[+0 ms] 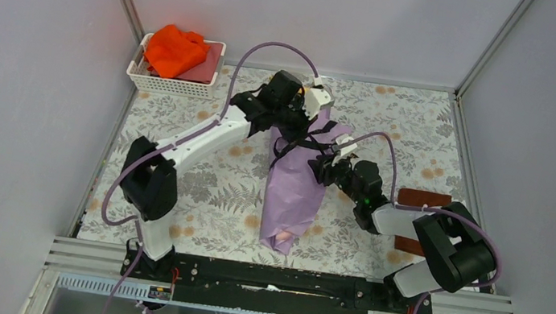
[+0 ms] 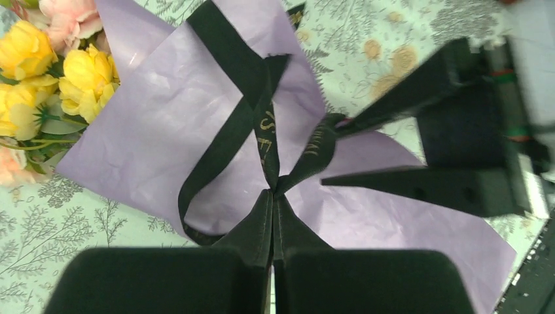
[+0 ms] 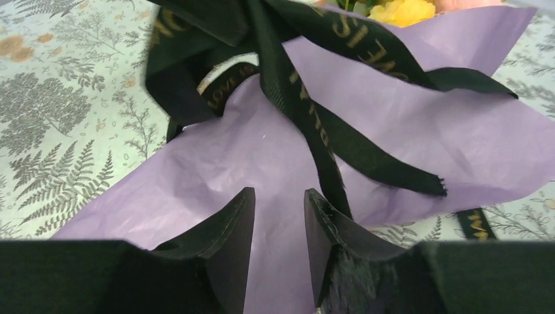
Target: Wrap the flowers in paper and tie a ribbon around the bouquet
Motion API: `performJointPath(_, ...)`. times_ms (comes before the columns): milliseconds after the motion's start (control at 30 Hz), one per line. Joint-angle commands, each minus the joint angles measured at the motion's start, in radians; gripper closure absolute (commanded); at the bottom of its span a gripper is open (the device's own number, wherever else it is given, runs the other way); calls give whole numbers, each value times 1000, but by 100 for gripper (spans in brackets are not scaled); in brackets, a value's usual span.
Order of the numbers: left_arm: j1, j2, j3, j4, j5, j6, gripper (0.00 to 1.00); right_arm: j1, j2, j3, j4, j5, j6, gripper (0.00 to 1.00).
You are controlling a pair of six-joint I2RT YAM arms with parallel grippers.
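Left claw pinches black gold-lettered ribbon crossing lavender bouquet; right claw apart.

1. my top camera is fixed high above and behind my arm bases. it looks down and forward over the whole table, from far off.
2. my left wrist camera looks out along my left fingers, which fill its bottom edge. it sits close above the paper, with the flowers at its upper left.
3. my right wrist camera peers past my right fingers, low and very near, facing the flower end.
4. all three views share the ribbon crossing the paper. the left wrist view also catches my right gripper.
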Motion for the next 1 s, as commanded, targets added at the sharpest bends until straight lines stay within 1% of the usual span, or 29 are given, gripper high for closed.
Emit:
performJointPath(0,-20,-85,-12,-48,-21,-16,100,-17,-26,13,117,57,-61,58)
performJointPath(133,-20,-109,-48,-70,-75,-26,100,-47,-55,8,102,50,-59,57)
performJointPath(200,-20,-115,-77,-68,-74,-27,100,-50,-51,25,81,39,-63,57)
performJointPath(300,-20,-99,-121,-44,-53,-34,100,-51,-11,57,87,8,-62,57)
performJointPath(400,-20,-73,-136,-22,-71,-40,100,-51,25,59,113,-7,-61,57)
performJointPath(533,-20,-53,-131,-35,-88,-20,100,-60,15,74,68,-52,-68,59)
performJointPath(667,-23,-66,-124,-70,-32,4,100,-70,14,111,-18,-131,-109,59)
performJointPath(733,-23,-69,-122,-69,-19,0,100,-69,20,114,-27,-187,-139,59)
performJointPath(867,-22,-52,-99,-69,-36,-3,100,-70,17,116,-30,-299,-171,58)
performJointPath(967,-23,-36,-80,-67,-36,-4,100,-72,37,142,-50,-316,-178,59)
